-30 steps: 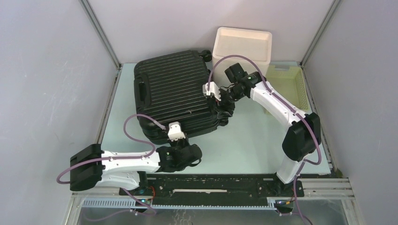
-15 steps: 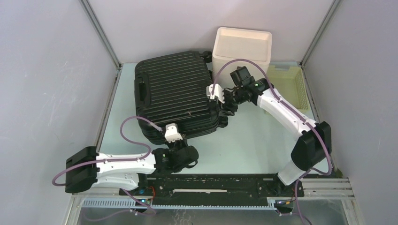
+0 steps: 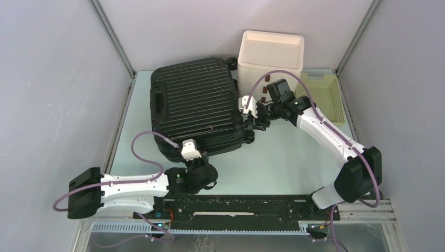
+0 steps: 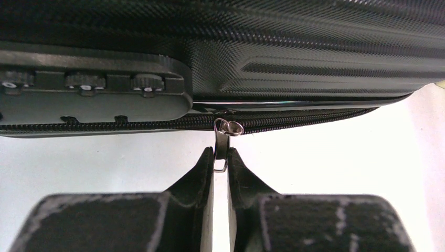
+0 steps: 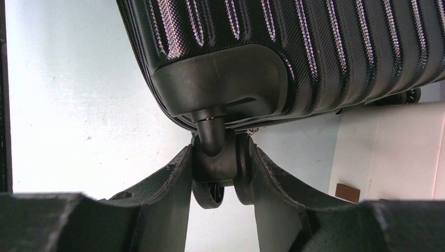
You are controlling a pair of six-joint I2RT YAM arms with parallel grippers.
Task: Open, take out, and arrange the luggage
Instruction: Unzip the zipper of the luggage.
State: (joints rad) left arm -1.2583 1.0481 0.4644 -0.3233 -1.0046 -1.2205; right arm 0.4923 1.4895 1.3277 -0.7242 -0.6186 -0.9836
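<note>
The luggage [image 3: 195,105] lies closed on the counter [image 3: 283,152], far left. The left claw [image 4: 220,156] pinches its zipper pull [image 4: 226,128]. The right claw [image 5: 219,152] clamps a wheel [image 5: 214,167]. Unzipping, emptying and arranging all appear to remain.

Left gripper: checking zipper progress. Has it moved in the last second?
Yes. The left gripper, shut on the zipper pull, slid left against the fixed base rail.
</note>
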